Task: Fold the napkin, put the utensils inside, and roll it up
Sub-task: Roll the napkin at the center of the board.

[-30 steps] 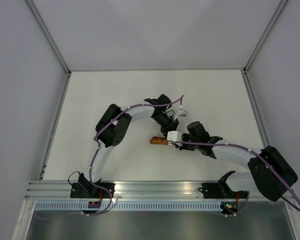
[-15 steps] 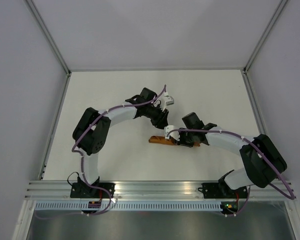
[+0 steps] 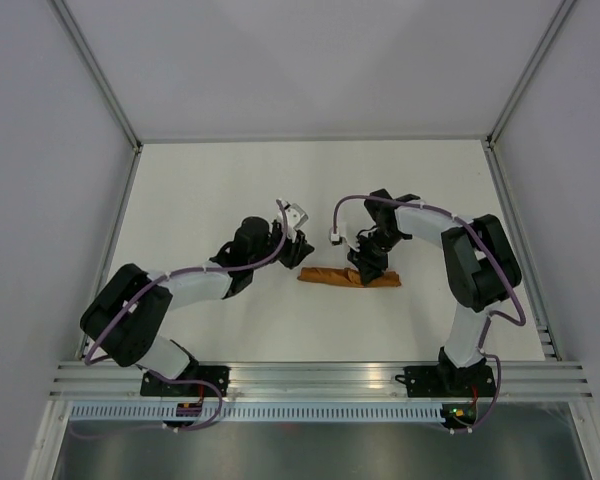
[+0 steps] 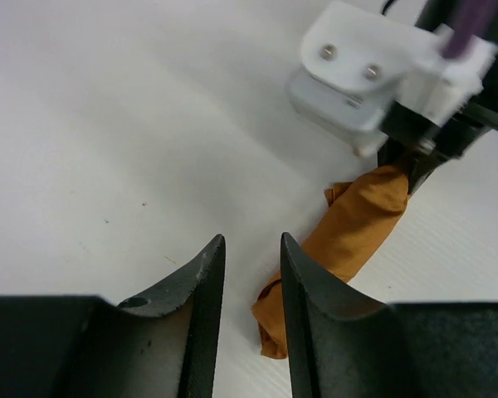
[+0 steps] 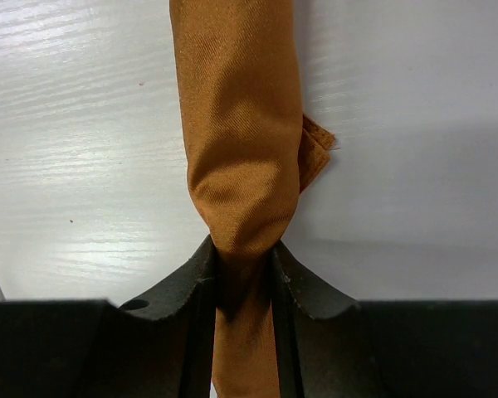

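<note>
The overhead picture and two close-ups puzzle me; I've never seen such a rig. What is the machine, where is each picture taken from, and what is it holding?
Two robot arms are bolted at the near edge of a white table. The wide picture looks down from above and behind them; each close-up comes from a camera on one wrist, with its own two fingers showing. On the table lies the napkin, rolled into a rust-brown tube. The right gripper pinches it; the left gripper is slightly open, empty, near the roll's end.
</note>
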Robot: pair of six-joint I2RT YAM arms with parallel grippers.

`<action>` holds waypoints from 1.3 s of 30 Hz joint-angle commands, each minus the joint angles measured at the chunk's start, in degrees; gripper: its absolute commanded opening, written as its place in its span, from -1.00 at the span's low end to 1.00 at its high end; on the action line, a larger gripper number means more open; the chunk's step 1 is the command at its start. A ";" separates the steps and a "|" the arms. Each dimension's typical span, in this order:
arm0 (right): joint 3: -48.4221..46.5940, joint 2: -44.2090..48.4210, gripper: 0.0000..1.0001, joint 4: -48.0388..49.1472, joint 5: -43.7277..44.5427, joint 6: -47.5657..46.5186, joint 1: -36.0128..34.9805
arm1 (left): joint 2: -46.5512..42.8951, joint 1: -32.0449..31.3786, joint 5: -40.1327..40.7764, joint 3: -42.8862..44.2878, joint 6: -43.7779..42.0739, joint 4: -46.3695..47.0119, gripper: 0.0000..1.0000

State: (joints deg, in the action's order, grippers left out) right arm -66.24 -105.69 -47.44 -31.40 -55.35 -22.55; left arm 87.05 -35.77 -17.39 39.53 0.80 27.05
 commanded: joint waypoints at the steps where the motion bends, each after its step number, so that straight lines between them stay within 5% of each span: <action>1: -3.80 -6.01 -0.39 -9.15 -0.59 -4.24 1.54 | -2.93 -5.17 8.40 -5.33 -3.67 13.90 -0.23; 9: -13.21 -15.15 -0.39 -14.78 -1.73 -5.47 2.86 | 1.45 -20.28 22.91 -6.22 -20.65 14.79 -0.10; 18: -19.45 -20.87 -0.38 -19.88 -3.23 -6.70 3.82 | 11.82 -27.15 27.67 0.02 -32.61 13.20 0.00; 34: -22.62 -25.27 -0.38 -22.96 -3.76 -8.81 5.06 | 22.02 -27.60 28.11 6.87 -41.31 8.55 0.08; 37: -22.62 -25.27 -0.38 -23.13 -4.02 -9.16 5.06 | 23.17 -26.90 26.36 8.89 -40.71 4.09 0.00; 39: -22.62 -25.27 -0.38 -23.14 -4.02 -9.25 5.06 | 23.78 -26.02 24.26 10.83 -39.91 0.92 -0.23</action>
State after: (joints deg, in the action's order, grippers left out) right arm -89.32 -127.57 -75.26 -40.75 -60.36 -17.52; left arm 109.38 -62.92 9.78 47.31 -37.08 33.52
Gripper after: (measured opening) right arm 0.329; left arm 0.427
